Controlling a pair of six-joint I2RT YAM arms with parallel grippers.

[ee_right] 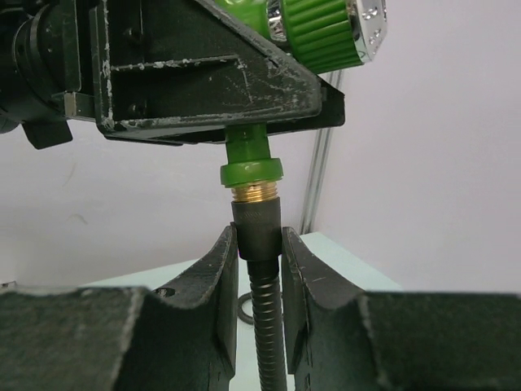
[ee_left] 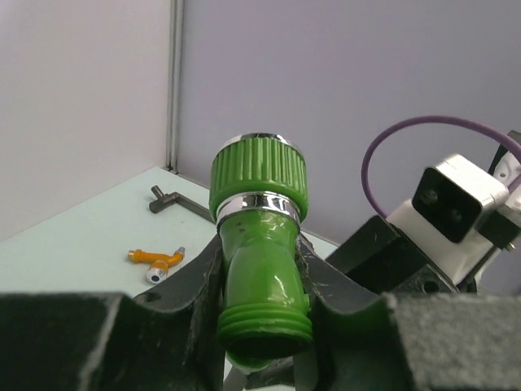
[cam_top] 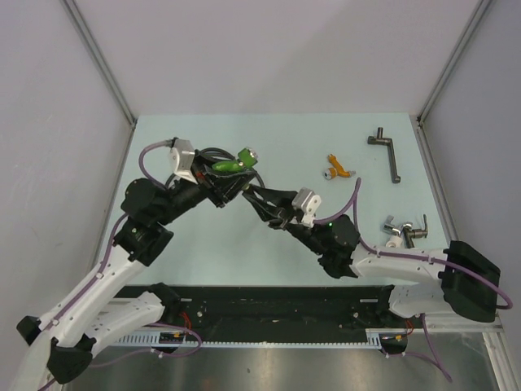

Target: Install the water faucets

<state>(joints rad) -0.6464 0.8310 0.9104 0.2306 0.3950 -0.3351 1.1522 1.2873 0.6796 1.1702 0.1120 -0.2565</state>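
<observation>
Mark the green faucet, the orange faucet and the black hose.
green faucet (ee_left: 259, 281): left wrist view, on the smooth body below the ribbed collar.
orange faucet (cam_top: 340, 167): top external view, on its orange body.
black hose (ee_right: 259, 232): right wrist view, on the end collar under the brass thread.

Top camera: high behind my bases, looking down and forward over the whole table (cam_top: 285, 138), both arms in frame from afar. Left wrist camera: looks out along my left gripper (ee_left: 260, 273), very close on the clamped green faucet (ee_left: 259, 183), with the orange faucet (ee_left: 156, 261) small beyond. Right wrist camera: looks up along my right gripper (ee_right: 259, 248), close on the pinched black hose (ee_right: 269, 326) and the same green faucet from below, the part all three views share.
</observation>
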